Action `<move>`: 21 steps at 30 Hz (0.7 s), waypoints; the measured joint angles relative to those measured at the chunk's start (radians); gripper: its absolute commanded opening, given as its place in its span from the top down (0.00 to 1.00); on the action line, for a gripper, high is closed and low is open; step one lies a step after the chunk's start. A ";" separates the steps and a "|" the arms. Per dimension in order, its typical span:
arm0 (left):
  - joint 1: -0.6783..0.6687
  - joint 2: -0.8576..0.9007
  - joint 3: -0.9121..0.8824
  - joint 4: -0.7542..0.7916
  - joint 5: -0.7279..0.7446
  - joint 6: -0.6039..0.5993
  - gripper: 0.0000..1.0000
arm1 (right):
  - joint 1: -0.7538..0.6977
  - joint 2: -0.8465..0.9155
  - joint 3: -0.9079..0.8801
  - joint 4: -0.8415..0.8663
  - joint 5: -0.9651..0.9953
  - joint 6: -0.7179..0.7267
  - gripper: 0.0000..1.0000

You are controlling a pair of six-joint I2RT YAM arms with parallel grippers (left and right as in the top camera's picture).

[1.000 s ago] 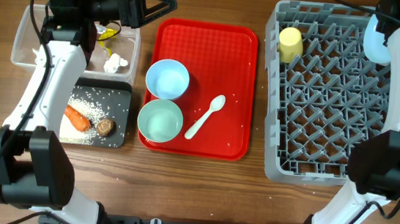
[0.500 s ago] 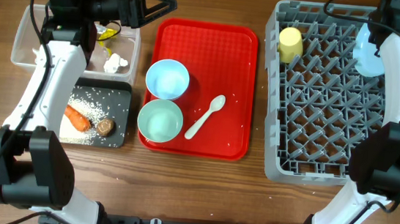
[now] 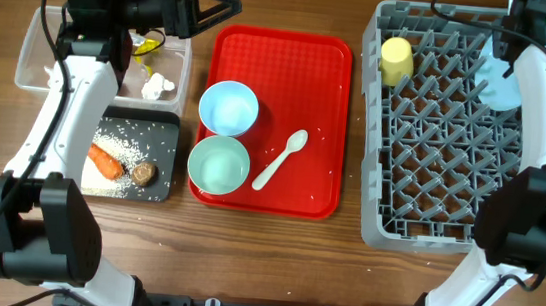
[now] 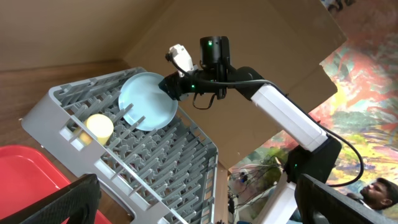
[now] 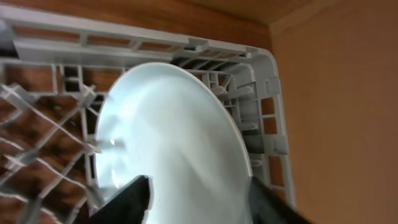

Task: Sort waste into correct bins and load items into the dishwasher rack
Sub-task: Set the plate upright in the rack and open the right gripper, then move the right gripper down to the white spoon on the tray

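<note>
Two claws: both have their fingers apart, and neither grips anything.
Right claw (image 5: 199,180): it hangs over the far right part of the dishwasher rack (image 3: 365,132). Its dark fingers (image 5: 130,199) are spread to either side of the light blue plate (image 5: 168,124).
Plate and right claw: the plate stands on edge among the rack's pegs, tilted. Its upper rim sits just below the parted fingers. From the left wrist view the claw is at the rim on the side away from the yellow cup.
Change from a second ago: the right claw was then closed on the plate, holding it higher, out by the rack's far right corner. The plate is now lower and further inside the rack, and the fingers have opened off it. Nothing else has shifted.
Right arm light: a small green lamp (image 4: 211,43) glows on the wrist.
Yellow cup (image 3: 395,59): in the rack's far left corner, well apart from the plate.
Left claw (image 3: 212,7): spread wide and empty above the surface (image 3: 262,263), between the clear tub (image 3: 31,59) and the red tray (image 3: 326,128).
Red tray: it holds the light blue bowl (image 3: 228,107) with the mint bowl (image 3: 219,164) just beside it on the near side. The white spoon (image 3: 280,160) lies to their right.
Clear tub: it holds a crumpled white tissue (image 3: 159,87) and a silver-yellow wrapper (image 3: 146,45).
Black tray (image 3: 164,153): it holds the carrot (image 3: 105,161), the brown lump (image 3: 144,172) just beside it, and scattered rice (image 3: 129,139).
</note>
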State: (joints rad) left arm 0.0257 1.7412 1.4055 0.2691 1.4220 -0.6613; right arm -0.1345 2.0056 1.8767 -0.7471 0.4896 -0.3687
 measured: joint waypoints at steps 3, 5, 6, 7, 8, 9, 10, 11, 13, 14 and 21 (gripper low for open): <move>0.000 0.000 0.000 0.000 0.000 0.000 0.00 | 0.030 -0.079 0.000 -0.012 -0.082 0.114 0.41; 0.000 0.000 0.000 0.000 0.000 0.000 0.00 | 0.058 -0.162 0.002 -0.039 -0.212 0.195 0.42; 0.000 0.000 0.000 0.000 -0.001 0.000 0.00 | 0.078 -0.206 0.003 -0.062 -0.314 0.253 0.42; 0.000 0.000 0.000 0.000 0.000 0.000 0.00 | 0.104 -0.249 0.006 -0.076 -0.417 0.305 0.43; 0.000 0.000 0.000 0.000 0.000 0.000 0.00 | 0.128 -0.273 0.012 -0.094 -0.516 0.348 0.45; 0.000 0.000 0.000 0.000 0.000 0.000 0.00 | 0.171 -0.294 0.018 -0.120 -0.662 0.411 0.45; 0.000 0.000 0.000 0.000 0.000 0.000 0.00 | 0.201 -0.296 0.019 -0.134 -0.731 0.446 0.46; 0.000 0.000 0.000 0.000 0.000 0.000 0.00 | 0.234 -0.294 0.019 -0.156 -0.788 0.484 0.47; 0.000 0.000 0.000 0.000 0.000 0.000 0.00 | 0.330 -0.271 0.010 -0.203 -0.893 0.591 0.50; 0.000 0.000 0.000 0.000 0.000 0.000 0.00 | 0.375 -0.258 0.002 -0.208 -0.919 0.639 0.52; 0.000 0.000 0.000 0.000 0.000 0.000 0.00 | 0.610 -0.178 -0.174 -0.212 -0.899 1.168 0.62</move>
State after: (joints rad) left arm 0.0257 1.7412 1.4055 0.2687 1.4216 -0.6613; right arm 0.4759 1.8278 1.7023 -0.9592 -0.4091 0.7998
